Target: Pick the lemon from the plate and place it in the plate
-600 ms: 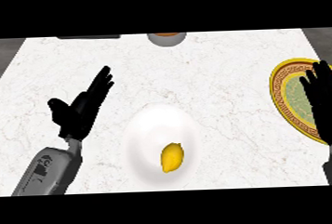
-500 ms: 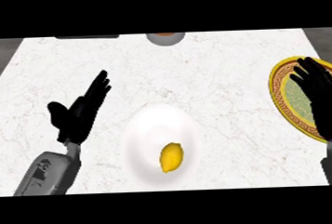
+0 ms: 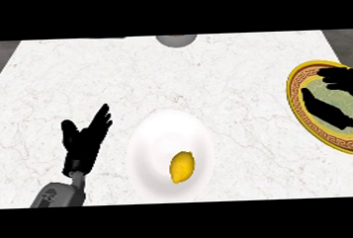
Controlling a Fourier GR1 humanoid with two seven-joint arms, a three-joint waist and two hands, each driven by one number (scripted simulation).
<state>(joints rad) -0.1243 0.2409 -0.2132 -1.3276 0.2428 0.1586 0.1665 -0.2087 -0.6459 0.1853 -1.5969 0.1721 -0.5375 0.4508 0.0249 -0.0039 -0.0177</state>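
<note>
A yellow lemon point(image 3: 182, 166) lies on the white plate point(image 3: 169, 136), toward its near side. At the right edge sits a green plate with a gold patterned rim point(image 3: 298, 94). My right hand point(image 3: 332, 105) hovers over that gold-rimmed plate, open, fingers spread and pointing left, hiding part of the plate's middle. My left hand point(image 3: 85, 139) rests open to the left of the white plate, fingers up, touching nothing. Neither hand is on the lemon.
The white marble counter point(image 3: 98, 74) spreads wide behind both plates. A grey round object point(image 3: 176, 39) sits at the far edge, cut off by the view. Darker floor shows past the counter's far left and right corners.
My right hand has turned and dropped lower over the gold-rimmed plate, fingers now pointing left. My left hand has sunk slightly toward the near edge. The lemon has not moved.
</note>
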